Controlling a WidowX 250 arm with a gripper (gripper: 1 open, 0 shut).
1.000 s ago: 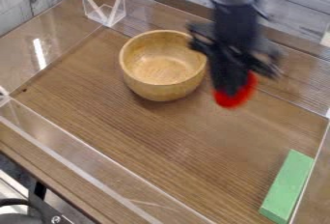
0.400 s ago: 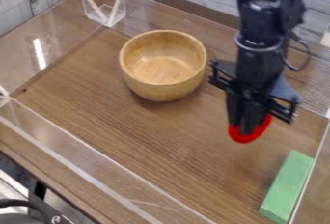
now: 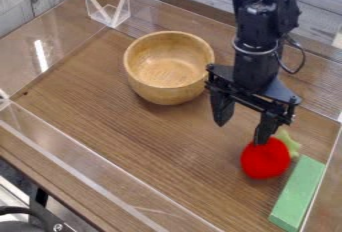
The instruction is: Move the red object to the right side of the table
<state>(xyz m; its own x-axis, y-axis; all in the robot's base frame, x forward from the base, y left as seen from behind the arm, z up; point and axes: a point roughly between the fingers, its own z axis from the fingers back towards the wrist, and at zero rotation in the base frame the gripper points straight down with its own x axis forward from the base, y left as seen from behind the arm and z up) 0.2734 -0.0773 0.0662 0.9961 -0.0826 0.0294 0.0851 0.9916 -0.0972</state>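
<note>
Since the picture a moment ago, the red object (image 3: 265, 159) has left the gripper (image 3: 249, 113) and now sits on the desk (image 3: 147, 156), and the jaws, which were shut on it then, now stand wide open just above it. One dark finger hangs down on the left and the other on the right, and the right one reaches down close to the top of the red ball, though whether it touches is hard to tell. Nothing is held between them. The black arm (image 3: 261, 21) stands straight up over the gripper and points down at the desk. The red object lies on the right side of the desk, near the front, with a small green tip showing at its upper right. Just to its right lies a flat green block (image 3: 298, 194), very close to the ball or touching it. The wooden bowl (image 3: 170, 67) sits well apart, farther back and to the left, upright and open at the top. A clear wall (image 3: 54, 141) runs along the left edge of the desk
</note>
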